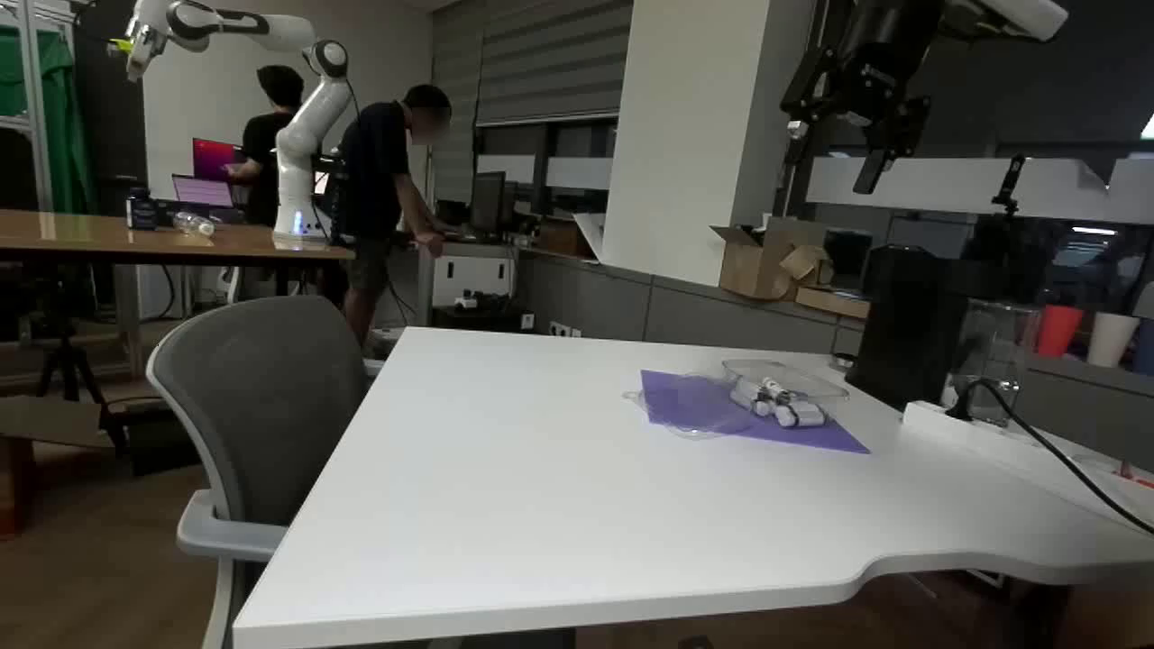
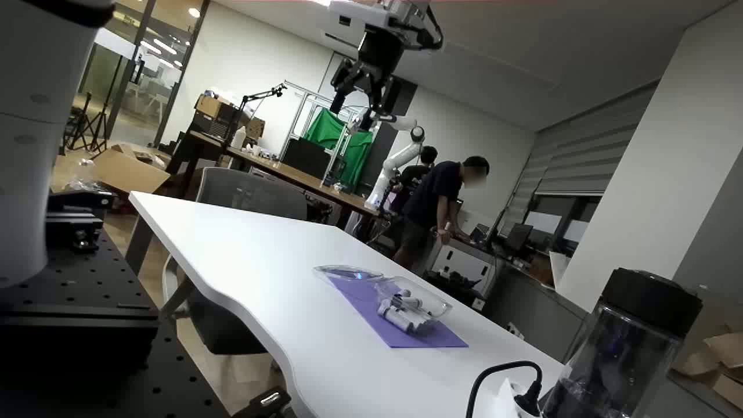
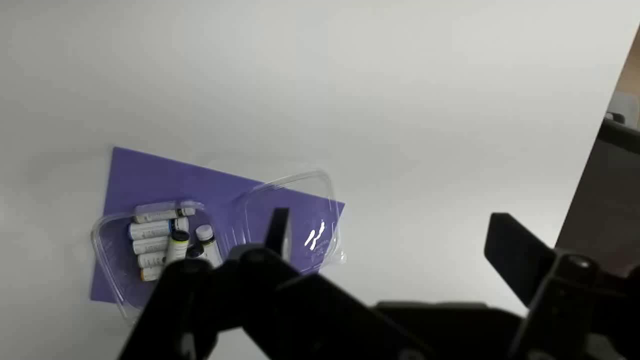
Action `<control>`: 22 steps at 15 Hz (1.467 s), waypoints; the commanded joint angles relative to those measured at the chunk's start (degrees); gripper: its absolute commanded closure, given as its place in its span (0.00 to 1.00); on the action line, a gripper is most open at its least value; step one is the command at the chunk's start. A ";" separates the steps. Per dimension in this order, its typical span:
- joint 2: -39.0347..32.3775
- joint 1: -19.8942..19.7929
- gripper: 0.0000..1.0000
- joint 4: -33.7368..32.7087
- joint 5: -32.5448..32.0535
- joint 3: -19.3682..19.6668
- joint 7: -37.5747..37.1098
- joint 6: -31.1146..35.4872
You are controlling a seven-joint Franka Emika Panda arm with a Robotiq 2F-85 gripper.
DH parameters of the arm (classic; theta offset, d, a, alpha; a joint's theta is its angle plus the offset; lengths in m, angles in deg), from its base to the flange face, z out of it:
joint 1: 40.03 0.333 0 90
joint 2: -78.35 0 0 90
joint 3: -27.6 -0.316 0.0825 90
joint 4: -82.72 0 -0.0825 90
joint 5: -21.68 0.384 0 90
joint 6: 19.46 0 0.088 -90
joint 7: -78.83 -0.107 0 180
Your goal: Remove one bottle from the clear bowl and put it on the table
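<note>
1. Fingers [image 3: 515,257] of the gripper [image 3: 390,220]: released, standing wide apart; in both exterior views they hang high over the work area.
2. Table [image 1: 505,505]: well below the fingers, its white top showing through the gap between them in the wrist view.
3. Clear bowl [image 3: 111,275]: down on the table, to the left of both fingers in the wrist view. Its lower right part is hidden behind the dark gripper linkage.
4. Bottles [image 3: 150,230]: inside the clear bowl, likewise left of and well below the fingers. Five white ones lie side by side; others, with black or white caps, lie on the side nearer the fingers.
5. Purple sheet [image 3: 150,172]: flat beneath the bowl, its right-hand corner reaching into the gap between the fingers as the wrist view shows it. The bowl's rim juts past its left edge.
6. Clear lid [image 3: 314,237]: just beside the bowl, partly covered by the left-hand finger in the wrist view; whether it joins the bowl cannot be told.
7. Chair [image 1: 270,388]: in an exterior view, lower left of the fingers and well apart from them, beside the table's edge.
</note>
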 commanded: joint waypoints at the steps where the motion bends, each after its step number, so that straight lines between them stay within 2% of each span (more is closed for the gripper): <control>1: -0.02 -0.46 0.00 -0.10 0.20 -0.40 0.17 -0.17; 9: -0.02 -0.46 0.00 -0.10 0.19 -0.39 0.18 -0.14; 10: -1.25 -0.75 0.00 0.03 -0.05 -0.24 0.63 3.01; 13: -8.56 -2.90 0.00 0.71 -4.28 0.31 2.60 17.87; 17: -23.76 -5.24 0.00 -1.26 -6.00 2.70 4.62 38.26; 22: -43.12 -7.05 0.00 -8.77 -5.25 4.30 5.82 55.69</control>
